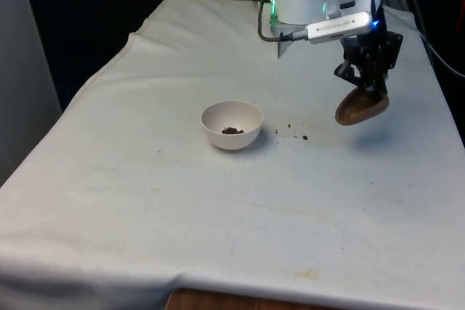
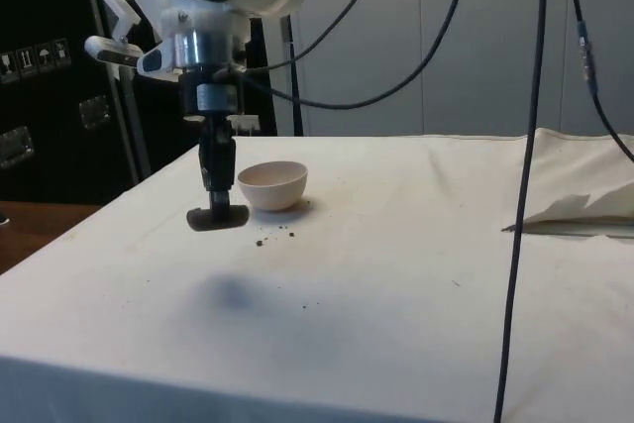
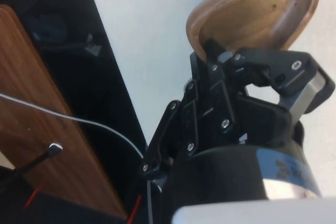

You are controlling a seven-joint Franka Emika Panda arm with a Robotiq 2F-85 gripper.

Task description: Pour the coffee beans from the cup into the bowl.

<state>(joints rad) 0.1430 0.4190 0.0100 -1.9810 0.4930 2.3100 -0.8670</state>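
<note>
Hand (image 1: 370, 86) pinching tilted wooden cup (image 1: 361, 108) well apart from bowl (image 1: 232, 125); cup looks all but empty.

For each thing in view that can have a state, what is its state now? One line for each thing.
Cup: held in the air by the gripper, tilted, inside looks empty in the wrist view.
Bowl: upright on the cloth, a few coffee beans inside.
Spilled beans: loose on the cloth beside the bowl.
Gripper: shut on the cup's rim.
Cloth: spread flat over the table.
</note>
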